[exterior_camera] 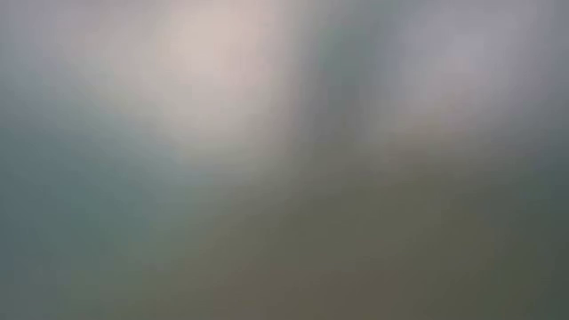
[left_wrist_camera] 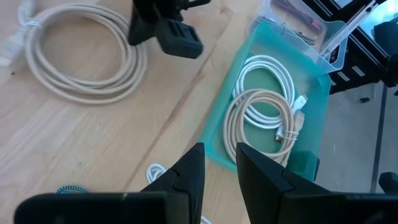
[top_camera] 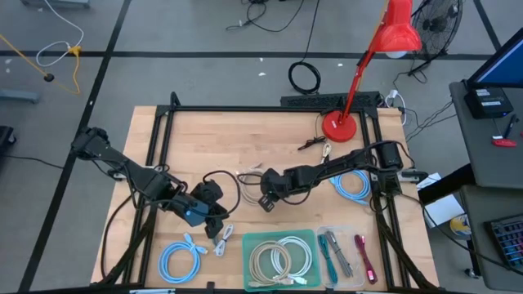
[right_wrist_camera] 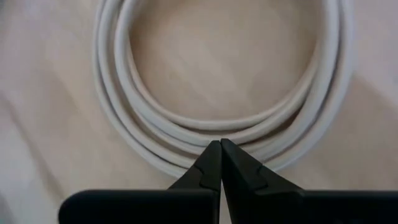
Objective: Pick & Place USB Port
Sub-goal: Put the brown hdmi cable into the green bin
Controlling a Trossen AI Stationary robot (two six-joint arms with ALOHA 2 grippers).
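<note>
Your right claw (right_wrist_camera: 219,152) is clenched, fingertips pressed together right at the near strands of the white coiled cable (right_wrist_camera: 143,140). You cannot tell whether a strand is nipped between the tips. That cable lies flat on the tabletop (top_camera: 212,139), just beyond the green tray (top_camera: 279,234) on its far side, toward the tray's left corner.

Your left claw (left_wrist_camera: 217,177) is released, with a clear gap between its fingers and nothing in it. It hangs just off the green tray's left edge.

Around the tray:
- Inside it are a beige coiled cable (top_camera: 265,263) and a white coiled lead (top_camera: 296,257), side by side.
- Just right of it, a clear tray (top_camera: 350,231) holds teal pieces (top_camera: 331,251) and a pink piece (top_camera: 364,257).
- Left of it lies a small white lead (top_camera: 222,241), under the left claw, and farther left a blue coil (top_camera: 180,261).
- Beyond its right end is a second blue coil (top_camera: 353,184), beneath the right arm.
- Well beyond that, at the tabletop's far edge, stands a red lamp (top_camera: 338,125).

Any lettering on these items is too small to read.
</note>
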